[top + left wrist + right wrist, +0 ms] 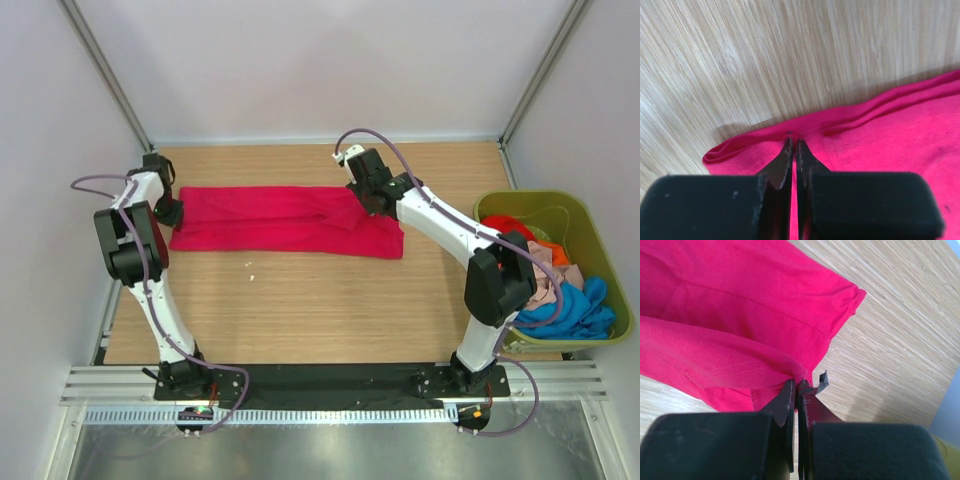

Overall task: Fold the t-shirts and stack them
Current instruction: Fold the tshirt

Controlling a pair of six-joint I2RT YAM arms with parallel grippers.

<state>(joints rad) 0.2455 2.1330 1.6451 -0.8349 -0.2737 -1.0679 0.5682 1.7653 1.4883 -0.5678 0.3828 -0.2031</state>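
The large crimson-red t-shirt (285, 220) lies folded into a long band across the far half of the table. My left gripper (170, 212) is at its left end, shut on the folded edge of the crimson cloth (850, 135). My right gripper (362, 200) is at the upper right of the band, shut on a raised fold of the crimson t-shirt (730, 340); a sleeve lies flat below it. The orange-red (510, 228), beige-pink (545, 270) and bright blue (580, 305) t-shirts lie bunched in the olive-green tub (600, 240).
The tub stands at the table's right edge beside the right arm. Bare wood shows in front of the shirt (300, 310). Grey walls and frame posts enclose the table on three sides.
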